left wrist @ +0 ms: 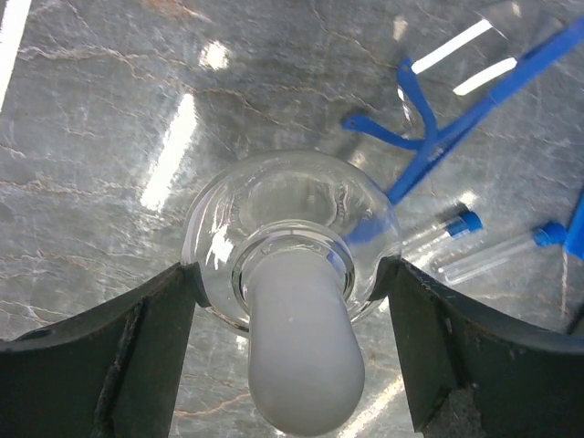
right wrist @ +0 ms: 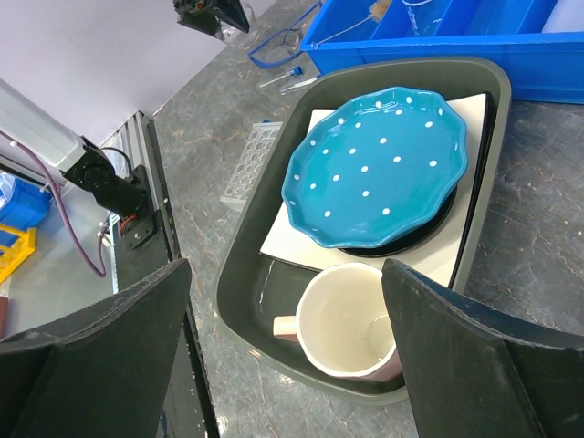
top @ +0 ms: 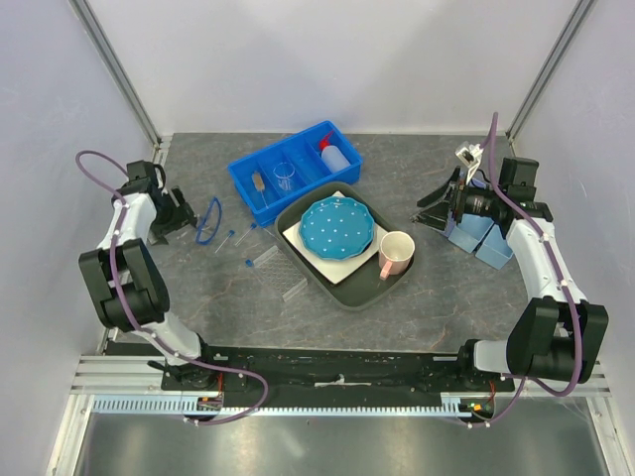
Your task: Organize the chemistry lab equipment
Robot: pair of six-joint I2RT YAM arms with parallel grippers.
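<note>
1. Left gripper (left wrist: 287,272): jaws spread wide astride the white-capped bottle (left wrist: 301,365); you could not tell whether they pinched it. The slick round glass risked slipping or tipping.
2. Vials (left wrist: 447,233) and goggles (left wrist: 474,119) lay just beyond; a toppled bottle would have struck them.
3. Right gripper (right wrist: 285,269): spread, empty, beside the tray (right wrist: 239,301).

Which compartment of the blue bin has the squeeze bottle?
The right-end compartment of the blue bin: the white squeeze bottle with red nozzle lies there. The clear beaker and small brush sit in compartments further left.
</note>
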